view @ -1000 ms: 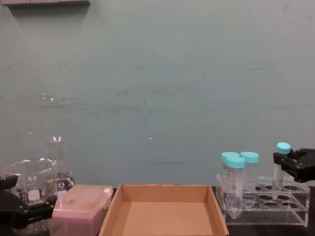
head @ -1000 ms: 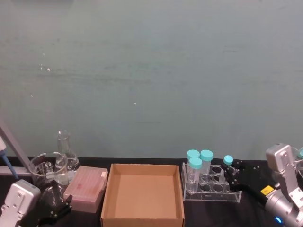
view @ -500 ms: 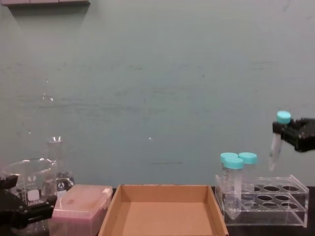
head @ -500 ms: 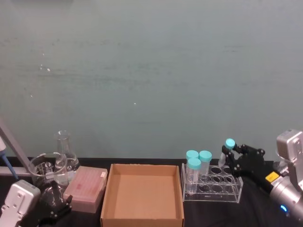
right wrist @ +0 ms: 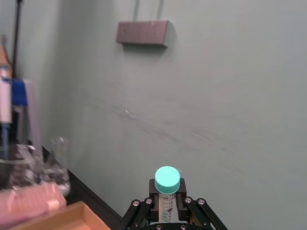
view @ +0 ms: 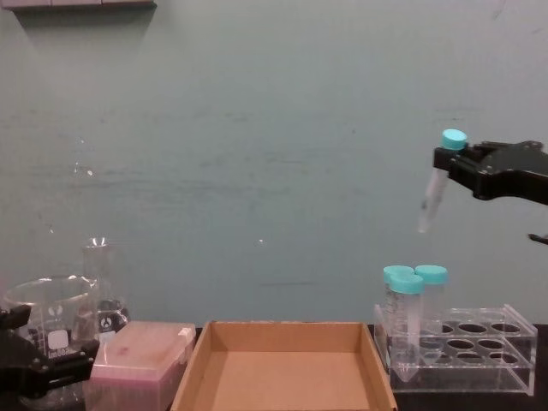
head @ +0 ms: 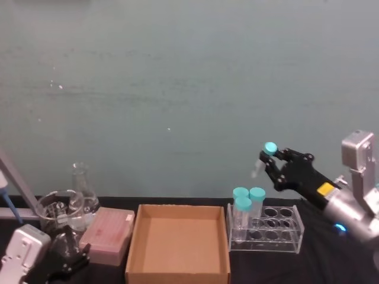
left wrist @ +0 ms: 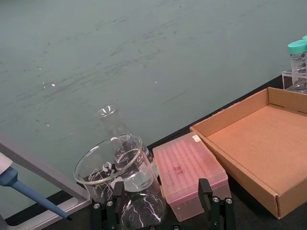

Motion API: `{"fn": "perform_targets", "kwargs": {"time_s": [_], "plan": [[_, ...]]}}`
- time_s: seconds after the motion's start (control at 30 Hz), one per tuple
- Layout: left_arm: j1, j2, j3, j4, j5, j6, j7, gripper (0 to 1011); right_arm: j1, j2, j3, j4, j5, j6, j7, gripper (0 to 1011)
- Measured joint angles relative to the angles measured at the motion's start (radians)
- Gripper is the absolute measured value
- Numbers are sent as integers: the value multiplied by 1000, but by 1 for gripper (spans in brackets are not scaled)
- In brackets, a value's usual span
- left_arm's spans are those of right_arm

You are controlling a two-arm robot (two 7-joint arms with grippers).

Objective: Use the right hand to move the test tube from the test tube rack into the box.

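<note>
My right gripper [head: 271,158] is shut on the test tube [head: 259,165], a slim clear tube with a teal cap. It holds the tube just under the cap, tilted, in the air above the left end of the clear test tube rack [head: 278,229]. From the chest, the test tube [view: 430,195] hangs from the right gripper [view: 445,159] well above the rack [view: 479,358]. The right wrist view has the test tube [right wrist: 167,191] between the fingers [right wrist: 142,212]. The brown box [head: 177,273] lies open, left of the rack. My left gripper [left wrist: 158,221] is parked open at the table's left.
Three wider teal-capped tubes [head: 246,202] stand at the rack's left end. A pink plastic box [head: 108,234], a glass beaker [head: 56,208] and a conical flask [head: 83,188] crowd the left side. A round glass flask [left wrist: 140,211] sits between the left fingers.
The right gripper has lifted the test tube clear of the rack and carried it up and to the left. The left arm has not moved.
</note>
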Motion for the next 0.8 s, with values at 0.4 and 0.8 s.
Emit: {"fn": "perform_targets", "kwargs": {"time_s": [0.4,0.8], "plan": [[0,0,0,0,0,0,0,1000,132,-94,-55,213,94,-51,136,204],[0,0,0,0,0,0,0,1000,137,-126,-122,225,104,5,149,205]]}}
